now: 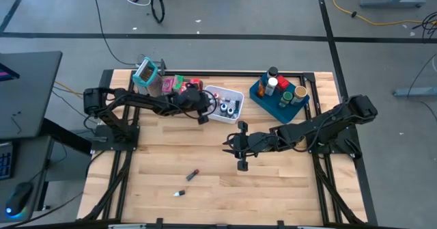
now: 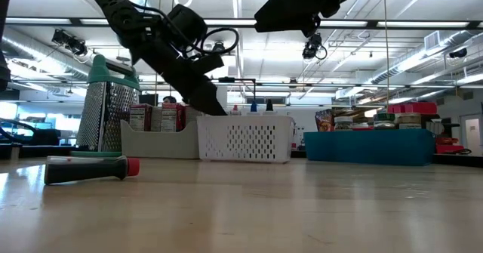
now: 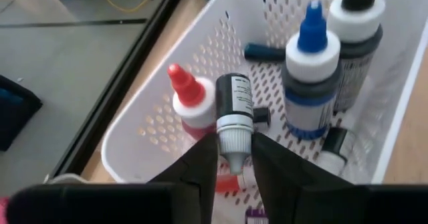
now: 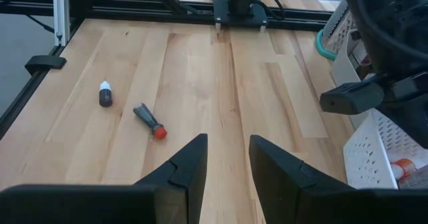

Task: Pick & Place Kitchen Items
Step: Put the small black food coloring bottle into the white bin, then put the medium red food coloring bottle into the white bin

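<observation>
The left gripper [image 3: 234, 158] hangs over the white basket [image 3: 160, 110], its fingers clamped on the cap end of a small dark bottle [image 3: 234, 110], so the placing step is in hand. Next the fingers should part to drop it between the bottles below; the right gripper [image 4: 227, 160], fingers apart and empty, waits above the surface [image 4: 200, 83].

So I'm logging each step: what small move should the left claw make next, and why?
Probably open and let go. The left claw holds a small dark bottle by its white cap, already inside the white mesh basket above the other bottles, so releasing should drop it there.
</observation>
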Robot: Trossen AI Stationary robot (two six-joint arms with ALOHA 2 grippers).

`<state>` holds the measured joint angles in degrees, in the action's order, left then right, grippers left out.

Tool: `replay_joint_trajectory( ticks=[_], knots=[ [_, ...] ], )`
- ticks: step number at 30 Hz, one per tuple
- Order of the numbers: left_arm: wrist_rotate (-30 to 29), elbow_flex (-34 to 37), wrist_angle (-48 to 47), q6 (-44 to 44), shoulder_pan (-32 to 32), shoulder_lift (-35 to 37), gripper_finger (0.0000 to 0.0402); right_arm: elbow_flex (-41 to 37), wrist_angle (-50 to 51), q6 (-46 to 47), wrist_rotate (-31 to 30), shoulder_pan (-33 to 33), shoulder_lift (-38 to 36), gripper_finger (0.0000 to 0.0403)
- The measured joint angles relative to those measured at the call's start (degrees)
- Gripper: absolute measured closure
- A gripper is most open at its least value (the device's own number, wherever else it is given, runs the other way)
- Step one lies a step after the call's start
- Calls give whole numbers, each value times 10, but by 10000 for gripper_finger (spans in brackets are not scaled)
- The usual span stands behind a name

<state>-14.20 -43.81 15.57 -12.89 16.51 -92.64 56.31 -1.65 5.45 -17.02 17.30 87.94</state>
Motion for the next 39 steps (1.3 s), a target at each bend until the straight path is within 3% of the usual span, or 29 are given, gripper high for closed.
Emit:
replay_joint_trajectory(
  ticks=[8, 12, 16, 22, 33, 39],
  knots=[
    [-1, 0, -19, -2, -7, 0, 219, 0, 0, 0, 0, 0, 0, 279],
    [-30, -4, -18, 9, -26, 6, 198, 0, 0, 0, 0, 0, 0, 279],
    [-61, -25, -66, 30, -61, 38, 200, 0, 0, 0, 0, 0, 0, 279],
    [-56, -50, -141, 73, -130, 114, 217, 0, 0, 15, 0, 1, 2, 279],
    [-61, -56, -313, 223, -263, 321, 240, 0, -28, 11, 11, 12, 18, 279],
    [-62, -54, -356, 269, -372, 351, 251, 0, -36, 34, 16, 12, 18, 279]
  ],
)
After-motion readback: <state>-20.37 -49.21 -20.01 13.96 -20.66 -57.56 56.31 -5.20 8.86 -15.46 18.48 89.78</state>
